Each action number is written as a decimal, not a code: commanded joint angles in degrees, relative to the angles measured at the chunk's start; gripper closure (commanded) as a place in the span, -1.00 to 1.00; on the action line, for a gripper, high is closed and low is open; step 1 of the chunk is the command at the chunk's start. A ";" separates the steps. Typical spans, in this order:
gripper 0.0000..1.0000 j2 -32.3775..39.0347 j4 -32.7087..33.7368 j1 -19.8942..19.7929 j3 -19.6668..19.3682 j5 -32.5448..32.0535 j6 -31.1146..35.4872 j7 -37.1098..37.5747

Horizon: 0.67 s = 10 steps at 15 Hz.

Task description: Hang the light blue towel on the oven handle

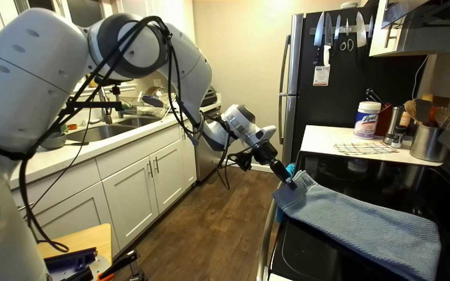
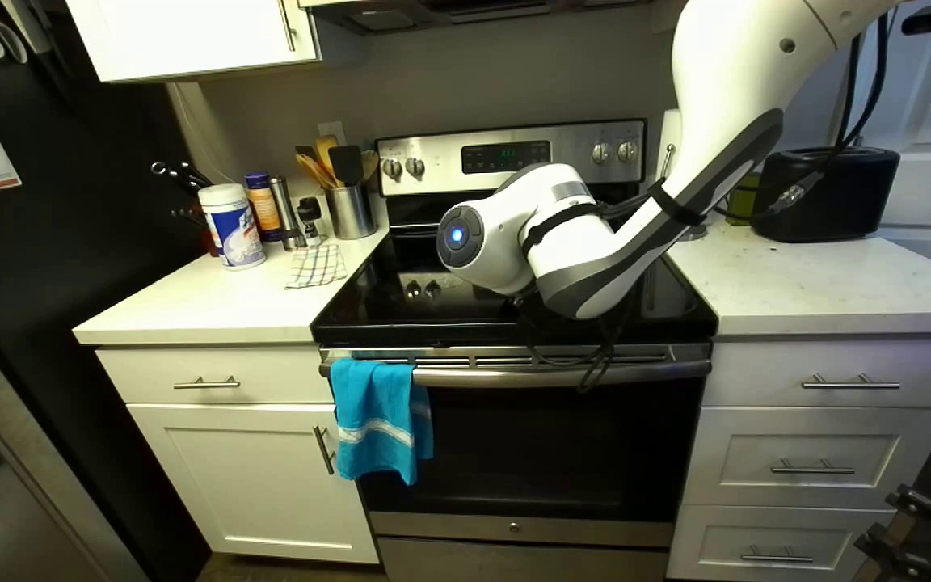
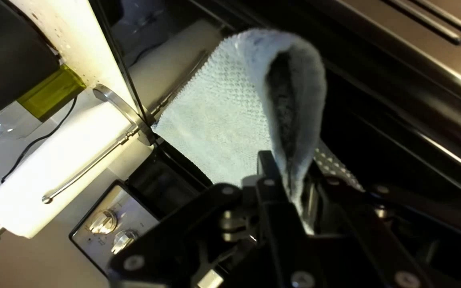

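The light blue towel (image 1: 358, 222) lies folded lengthwise across the black cooktop (image 1: 369, 181) in an exterior view. My gripper (image 1: 292, 184) points down at the towel's end near the oven's front edge. In the wrist view, my gripper (image 3: 292, 172) is shut on a pinched fold of the towel (image 3: 226, 116), which loops up beyond the fingertips. The oven handle (image 2: 562, 377) runs along the oven front; it also shows in an exterior view (image 1: 266, 242). In an exterior view the arm hides my gripper and the light blue towel.
A bright blue towel (image 2: 377, 420) hangs on one end of the handle. A wipes canister (image 1: 366, 120), a checked cloth (image 1: 365, 148) and a utensil holder (image 1: 428, 142) stand beside the stove. A paper towel roll (image 3: 54, 172) and a black appliance (image 2: 825, 194) are on the opposite counter.
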 commanded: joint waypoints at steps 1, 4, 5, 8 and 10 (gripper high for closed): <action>1.00 -2.96 -3.26 -1.02 1.38 -1.91 2.51 1.32; 0.97 -3.33 -3.37 -1.04 1.52 -2.01 3.39 1.69; 0.97 -3.56 -3.47 -1.05 1.48 -2.07 3.58 1.84; 0.97 -5.29 -4.21 -1.14 1.20 -2.22 3.46 2.07; 0.97 -8.43 -6.04 -1.40 0.96 -2.79 3.58 2.75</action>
